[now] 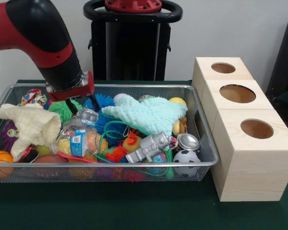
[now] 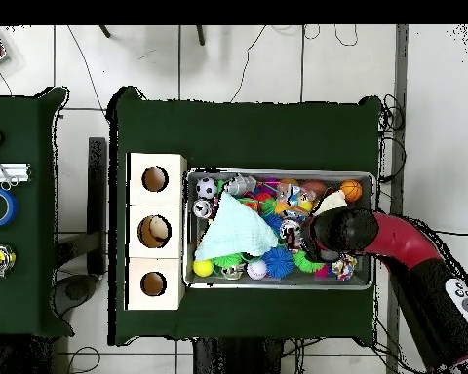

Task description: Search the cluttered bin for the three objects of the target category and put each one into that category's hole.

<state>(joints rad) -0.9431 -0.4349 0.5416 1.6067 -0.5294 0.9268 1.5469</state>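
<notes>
**Search under way, at most one item looks deposited**

Arm [image 1: 43, 43] is down in the far-left part of the wire bin [image 1: 134, 165]. Gripper [image 1: 81, 106] sits among the spiky balls, just behind a clear plastic bottle [image 1: 79, 139]. It's open; the tips are buried in clutter.

Target category isn't stated, so I can't say which bin items count. Bin is full: pale green cloth [image 1: 146, 115], cream cloth [image 1: 31, 127], silver toy figure [image 1: 149, 146], small can [image 1: 187, 142], mini soccer ball [image 1: 186, 156], mini basketball [image 1: 0, 160].

Wooden box [image 1: 245, 143] with three holes stands just right of the bin. Overhead, the middle hole [image 2: 154, 231] shows something pale inside; the other two look empty. My read: one item in at best, two or more left.
</notes>
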